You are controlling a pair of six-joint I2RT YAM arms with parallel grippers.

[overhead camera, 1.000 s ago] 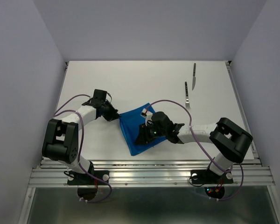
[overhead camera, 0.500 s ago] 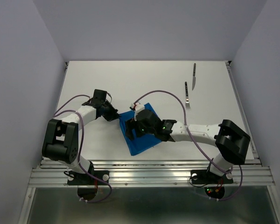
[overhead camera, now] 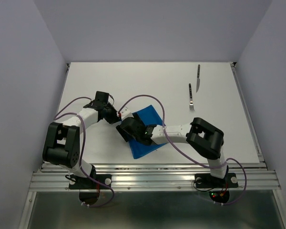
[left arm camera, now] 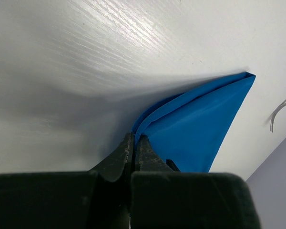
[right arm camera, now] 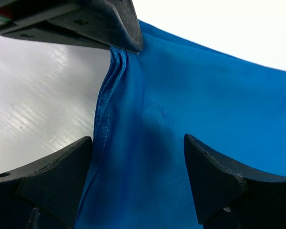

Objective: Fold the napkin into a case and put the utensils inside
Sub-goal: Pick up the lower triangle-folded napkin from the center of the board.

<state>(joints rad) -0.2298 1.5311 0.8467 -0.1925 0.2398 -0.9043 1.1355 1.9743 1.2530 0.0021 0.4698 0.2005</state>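
Bright royal-blue soft cloth napkin (overhead camera: pixel 149 117) folded, mid white tabletop (overhead camera: pixel 109 81) — left hand (left arm camera: pixel 135 139) pinching its left corner. Right hand (right arm camera: pixel 138 164) spread wide, 2 fingers (right arm camera: pixel 52 171) straddling cloth just beside that pinch — stacked edge directly below.

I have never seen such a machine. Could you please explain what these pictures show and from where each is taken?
These are two robot arms fixed at the near edge of a white table. One picture looks down from above; the other two come from a camera on each wrist. On the table lie a folded blue napkin and, apart from it, a fork and a knife. The left gripper is shut, pinching the napkin's edge. The right gripper is open over the napkin, holding nothing.
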